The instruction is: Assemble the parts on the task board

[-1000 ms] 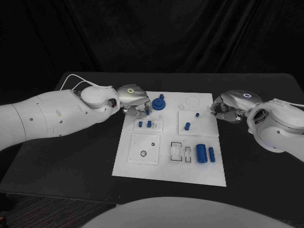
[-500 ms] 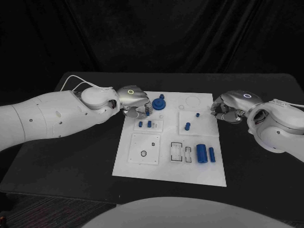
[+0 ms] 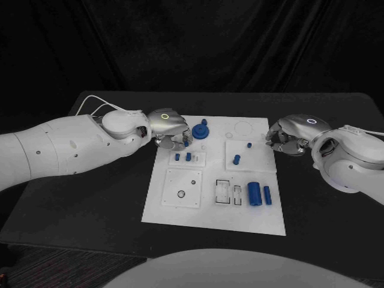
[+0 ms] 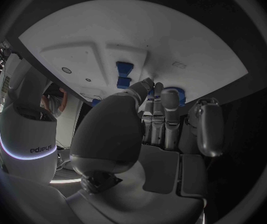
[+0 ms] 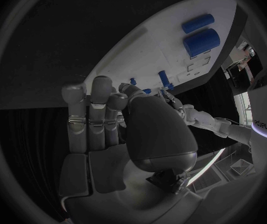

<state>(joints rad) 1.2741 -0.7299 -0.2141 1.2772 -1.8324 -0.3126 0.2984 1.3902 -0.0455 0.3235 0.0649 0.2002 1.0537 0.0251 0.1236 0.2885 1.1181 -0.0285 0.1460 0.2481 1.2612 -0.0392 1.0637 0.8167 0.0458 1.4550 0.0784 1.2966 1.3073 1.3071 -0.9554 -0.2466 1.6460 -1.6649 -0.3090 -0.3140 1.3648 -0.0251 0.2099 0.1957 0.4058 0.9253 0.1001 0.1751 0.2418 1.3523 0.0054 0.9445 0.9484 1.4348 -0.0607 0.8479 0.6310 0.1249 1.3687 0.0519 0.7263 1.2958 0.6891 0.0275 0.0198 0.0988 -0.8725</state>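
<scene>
The left robot hand (image 3: pixel 165 127), fingers closed on a small blue piece, hovers just beside the round blue plastic part (image 3: pixel 200 131) on the white task board (image 3: pixel 213 210). That part lies toward the board's middle, nearer this hand. The right robot hand (image 3: pixel 287 137) waits empty at the opposite edge.

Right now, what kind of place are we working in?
Probably a robot test or lab bench rather than a factory line: a black table against a dark backdrop, with one white task board holding small blue parts, and both hands, left and right, at its edges.
</scene>
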